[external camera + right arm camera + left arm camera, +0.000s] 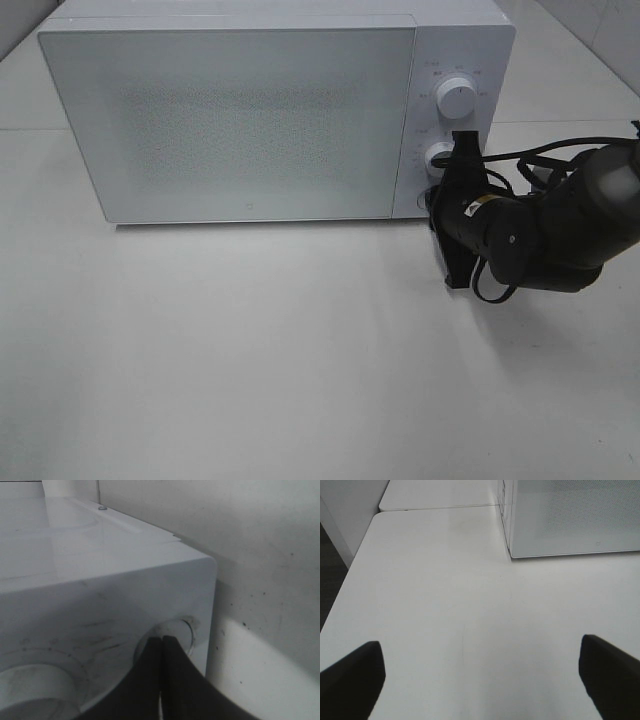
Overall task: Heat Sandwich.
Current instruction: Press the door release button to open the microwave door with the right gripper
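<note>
The sandwich is out of view in every frame. A white microwave stands at the back of the table with its door closed. My right gripper is shut, its tips pressed together against a small round button near the lower corner of the control panel. In the right wrist view the shut gripper holds nothing. My left gripper is open over bare table, its two dark fingers far apart and empty. It hangs some way in front of the microwave's left corner.
Two white dials sit on the control panel, the upper dial above the lower dial. The white table spreads in front of the microwave, and its left edge drops to a dark floor. Black cables trail from the right arm.
</note>
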